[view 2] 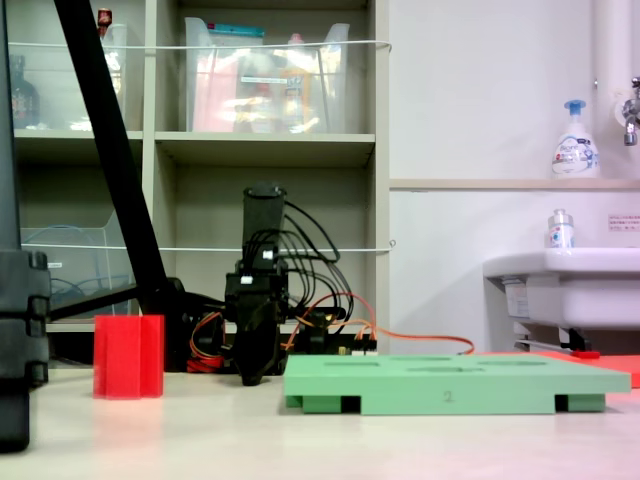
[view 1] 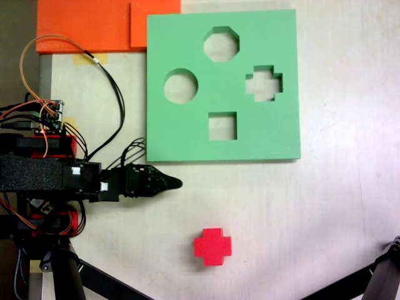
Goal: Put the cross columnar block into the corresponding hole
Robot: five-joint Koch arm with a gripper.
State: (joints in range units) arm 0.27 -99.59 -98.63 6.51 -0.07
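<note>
The red cross columnar block (view 1: 212,246) stands upright on the bare table, below and to the right of my gripper in a fixed view, and at the left (view 2: 128,356) in the other. The green foam board (view 1: 187,140) lies flat at the top, and its plus-shaped hole (view 1: 264,83) is at its right side. My gripper (view 1: 177,182) rests just below the board's lower left corner, its jaws partly open with nothing between them. From the side, the gripper (view 2: 250,378) points down at the table between the block and the board (view 2: 455,385).
The board also has an octagonal hole (view 1: 221,44), a round hole (view 1: 180,85) and a square hole (view 1: 222,126). Orange foam sheets (view 1: 94,25) lie at the top left. Wires and the arm's base (view 1: 44,175) crowd the left edge. Tripod legs (view 1: 381,275) enter at the bottom.
</note>
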